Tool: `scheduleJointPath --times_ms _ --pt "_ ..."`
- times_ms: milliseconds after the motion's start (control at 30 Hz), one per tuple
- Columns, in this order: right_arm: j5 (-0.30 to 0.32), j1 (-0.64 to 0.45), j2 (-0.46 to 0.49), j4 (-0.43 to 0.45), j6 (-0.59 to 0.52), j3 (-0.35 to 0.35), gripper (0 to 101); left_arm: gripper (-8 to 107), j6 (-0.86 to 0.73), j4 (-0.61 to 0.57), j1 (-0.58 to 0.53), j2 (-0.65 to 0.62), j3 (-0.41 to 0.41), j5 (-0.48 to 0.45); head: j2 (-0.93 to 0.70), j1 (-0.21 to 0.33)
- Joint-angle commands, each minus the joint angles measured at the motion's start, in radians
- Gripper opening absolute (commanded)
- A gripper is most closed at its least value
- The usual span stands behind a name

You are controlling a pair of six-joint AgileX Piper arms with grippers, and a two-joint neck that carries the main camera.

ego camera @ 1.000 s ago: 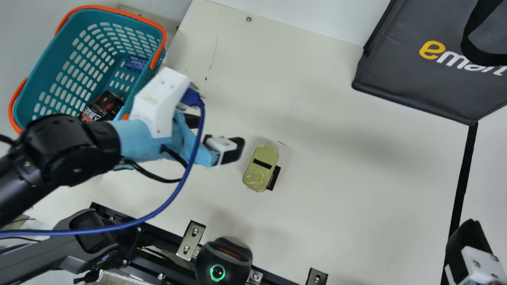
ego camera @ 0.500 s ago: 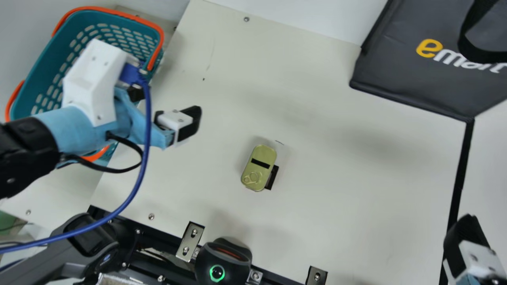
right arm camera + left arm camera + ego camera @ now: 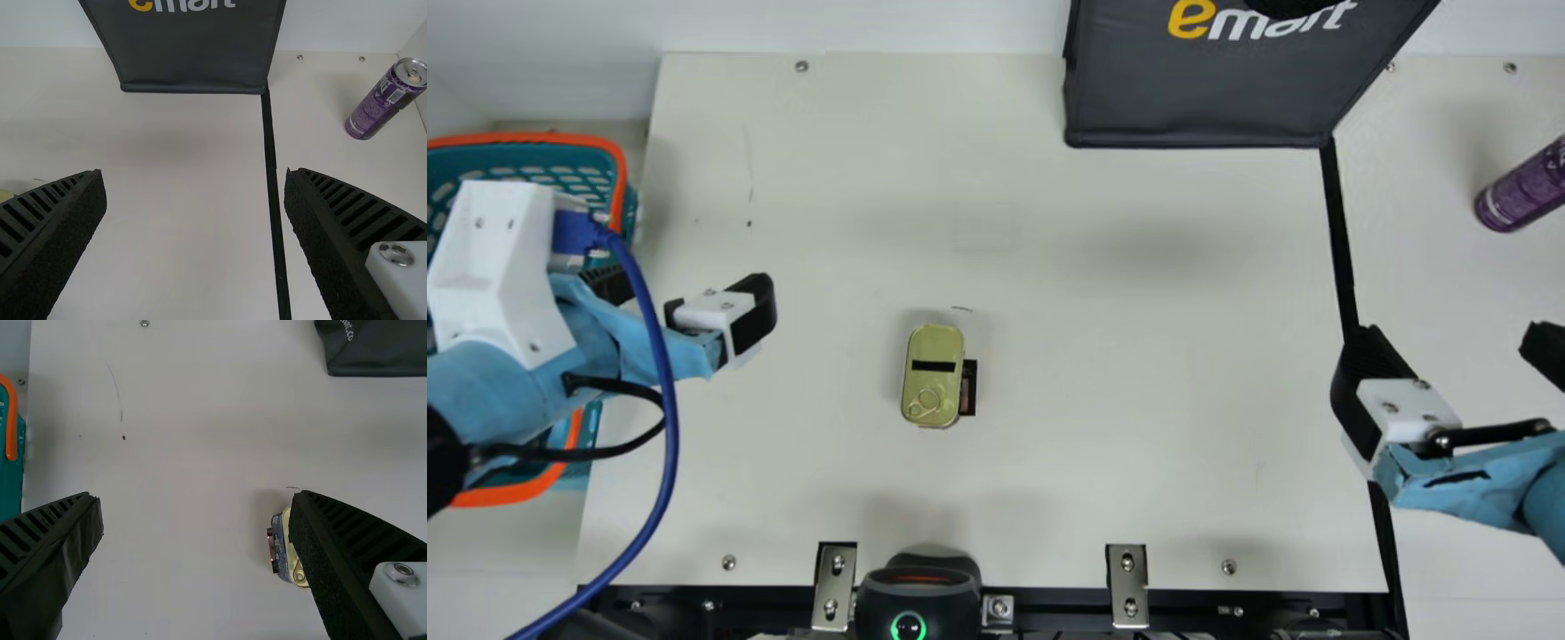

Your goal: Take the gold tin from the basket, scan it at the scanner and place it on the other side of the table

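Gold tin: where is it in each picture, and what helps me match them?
Main view: gold tin, left of centre.
Left wrist view: tin lower right, partly behind one of the fingers.
Right wrist view: tin, sliver at left edge.
Shared landmark: dark bag, at each top edge.

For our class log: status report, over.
Left claw and right claw open, empty. Gold tin on table, between them. Dark bag at far edge, likely not in the way.
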State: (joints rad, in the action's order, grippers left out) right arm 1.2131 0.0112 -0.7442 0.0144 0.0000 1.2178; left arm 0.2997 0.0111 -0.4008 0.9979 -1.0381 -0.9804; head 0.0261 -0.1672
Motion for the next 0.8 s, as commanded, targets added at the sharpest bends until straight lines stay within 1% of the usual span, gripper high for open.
scheduleJointPath --times_ms 0,333,600,767 --pt "0.000 0.000 0.000 0.000 0.000 0.000 95 90 0.013 -0.002 -0.017 0.017 -0.005 -0.005 0.001 0.029" --pt "0.001 0.000 0.000 0.000 0.000 0.000 95 90 0.129 -0.015 -0.152 0.116 -0.018 -0.002 0.001 0.029" --pt "0.001 0.000 0.000 0.000 0.000 0.000 95 90 0.247 -0.025 -0.251 0.195 -0.014 0.027 0.001 0.029" --pt "0.001 0.000 0.000 0.000 0.000 0.000 95 90 0.301 -0.041 -0.291 0.241 -0.004 0.051 0.001 0.029"
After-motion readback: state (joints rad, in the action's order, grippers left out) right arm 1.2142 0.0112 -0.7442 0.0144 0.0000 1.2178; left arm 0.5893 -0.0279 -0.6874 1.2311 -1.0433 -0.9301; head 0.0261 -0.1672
